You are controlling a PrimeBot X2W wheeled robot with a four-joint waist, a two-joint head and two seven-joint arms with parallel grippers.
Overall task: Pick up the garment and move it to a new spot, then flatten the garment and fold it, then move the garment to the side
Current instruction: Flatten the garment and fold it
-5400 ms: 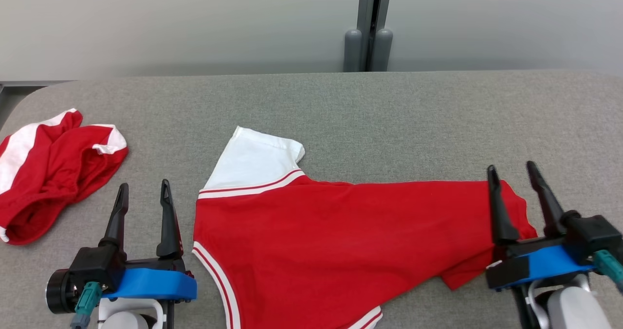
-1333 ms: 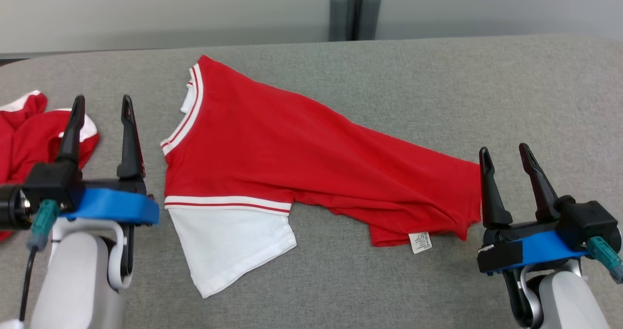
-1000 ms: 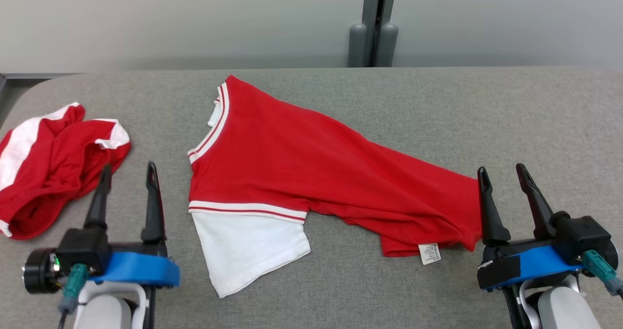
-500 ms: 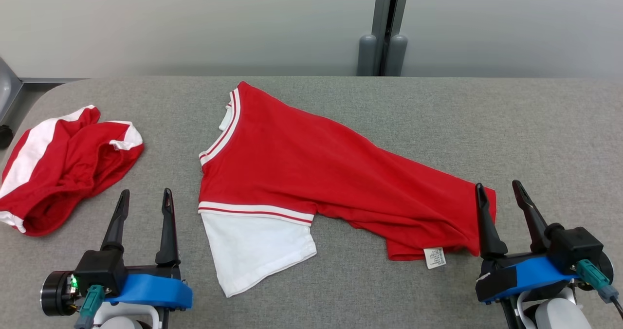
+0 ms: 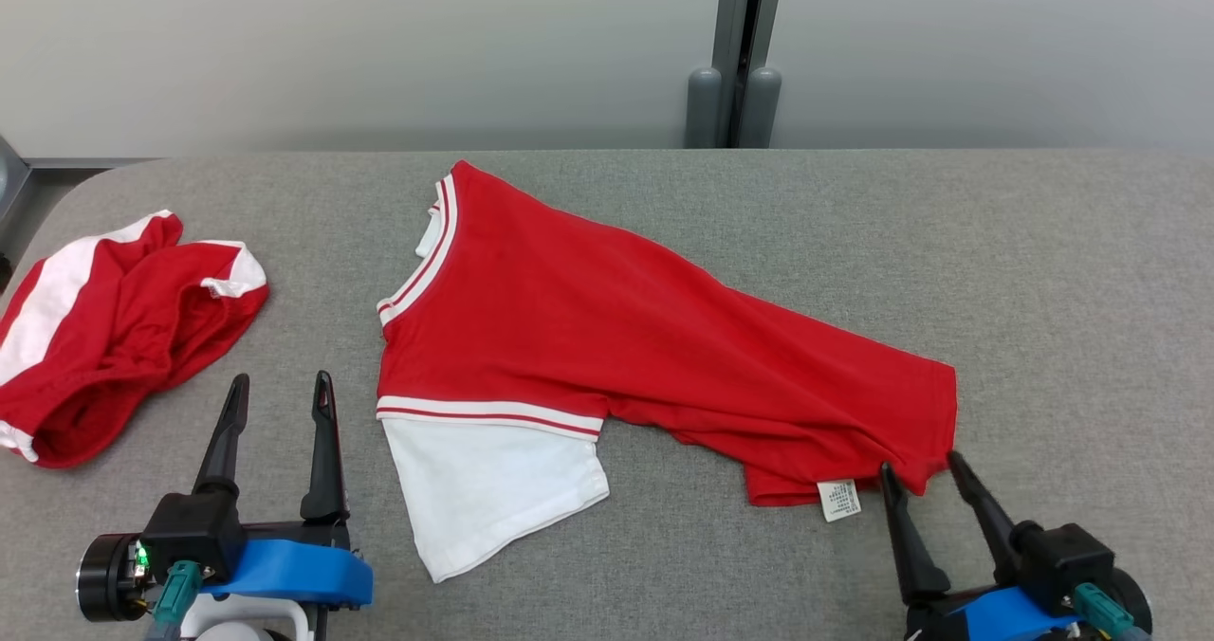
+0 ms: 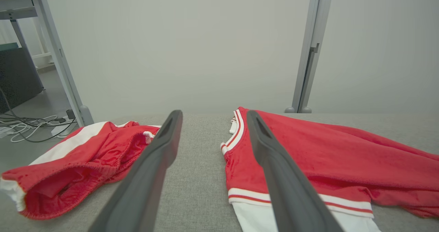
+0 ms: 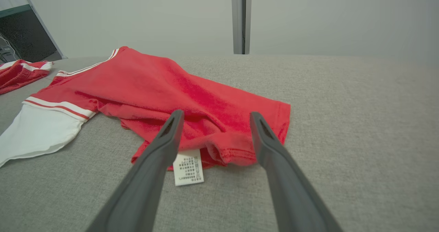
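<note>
The garment (image 5: 607, 328) is a red shirt with a white sleeve and white-striped trim, lying folded lengthwise across the middle of the grey table (image 5: 1062, 271). Its white care label (image 5: 839, 499) sticks out at the near right hem. My right gripper (image 5: 920, 466) stands open just in front of that hem corner, apart from the cloth; in the right wrist view the garment (image 7: 164, 88) and label (image 7: 188, 166) lie beyond my open right gripper (image 7: 214, 117). My left gripper (image 5: 280, 385) stands open left of the white sleeve, holding nothing. In the left wrist view the garment (image 6: 325, 149) lies to the right of my left gripper (image 6: 214, 117).
A second red-and-white garment (image 5: 104, 328) lies crumpled at the table's left edge, also seen as a heap (image 6: 79, 160) in the left wrist view. A grey wall with a vertical post (image 5: 735, 53) stands behind the table. Bare grey surface spreads right of the shirt.
The right gripper has drawn back toward me and a little left, from beside the hem to in front of its corner. The left gripper has hardly moved. The camera shifted slightly.
</note>
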